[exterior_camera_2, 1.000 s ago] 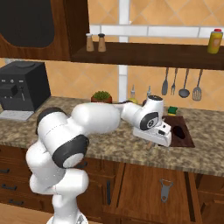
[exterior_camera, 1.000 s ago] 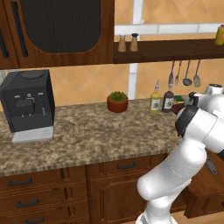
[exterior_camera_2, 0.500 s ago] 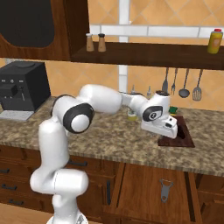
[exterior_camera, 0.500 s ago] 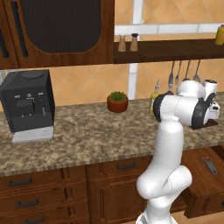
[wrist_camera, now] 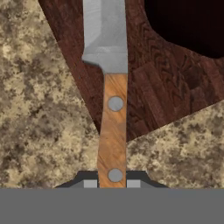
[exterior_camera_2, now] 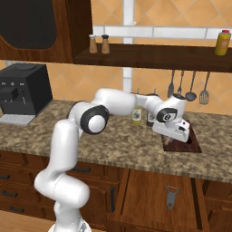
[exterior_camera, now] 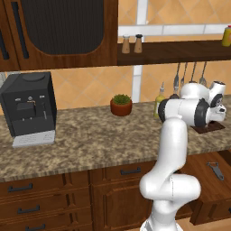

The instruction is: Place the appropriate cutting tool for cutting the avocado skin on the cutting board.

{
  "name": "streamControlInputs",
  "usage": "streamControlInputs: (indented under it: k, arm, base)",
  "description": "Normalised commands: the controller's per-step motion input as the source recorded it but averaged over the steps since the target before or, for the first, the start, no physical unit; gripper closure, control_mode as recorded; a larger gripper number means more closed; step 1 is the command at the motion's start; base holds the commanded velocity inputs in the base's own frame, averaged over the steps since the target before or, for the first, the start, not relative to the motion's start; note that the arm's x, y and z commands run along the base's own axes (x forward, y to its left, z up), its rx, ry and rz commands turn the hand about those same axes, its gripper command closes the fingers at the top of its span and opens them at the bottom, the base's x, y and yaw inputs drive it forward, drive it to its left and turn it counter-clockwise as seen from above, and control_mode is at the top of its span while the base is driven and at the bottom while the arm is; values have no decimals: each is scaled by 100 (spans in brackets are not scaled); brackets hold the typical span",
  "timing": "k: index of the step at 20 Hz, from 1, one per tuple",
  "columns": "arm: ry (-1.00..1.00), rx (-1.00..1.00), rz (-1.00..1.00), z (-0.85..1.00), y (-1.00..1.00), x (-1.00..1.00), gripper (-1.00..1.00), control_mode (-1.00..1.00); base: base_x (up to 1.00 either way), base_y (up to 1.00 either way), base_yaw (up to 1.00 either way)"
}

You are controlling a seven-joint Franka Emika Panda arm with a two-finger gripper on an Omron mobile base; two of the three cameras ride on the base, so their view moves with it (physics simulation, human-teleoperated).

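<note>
Light, stiff knife pinched by its wooden handle in the tool, blade over the cutting board.

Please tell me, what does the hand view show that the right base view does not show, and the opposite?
Hand view alone: the knife close up, with its pale grey blade over the cutting board, a wooden handle with two rivets running down between the fingertips, and the dark avocado at the upper right.

Right base view alone: the coffee machine, the hanging utensils, the shelf with shakers, and a peeler on the open drawer.

Both: the board and the speckled counter.
</note>
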Motion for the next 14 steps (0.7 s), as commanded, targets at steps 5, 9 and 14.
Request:
streamControlInputs:
  k: [5, 9, 14]
  arm:
    - [-1, 0, 0, -35, 7, 18, 100, -100]
    - [-1, 0, 0, -39, 10, 32, 100, -100]
    - [0, 0, 0, -14, 0, 44, 100, -100]
  base:
    - [0, 0, 0]
    - [0, 0, 0]
    - [0, 0, 0]
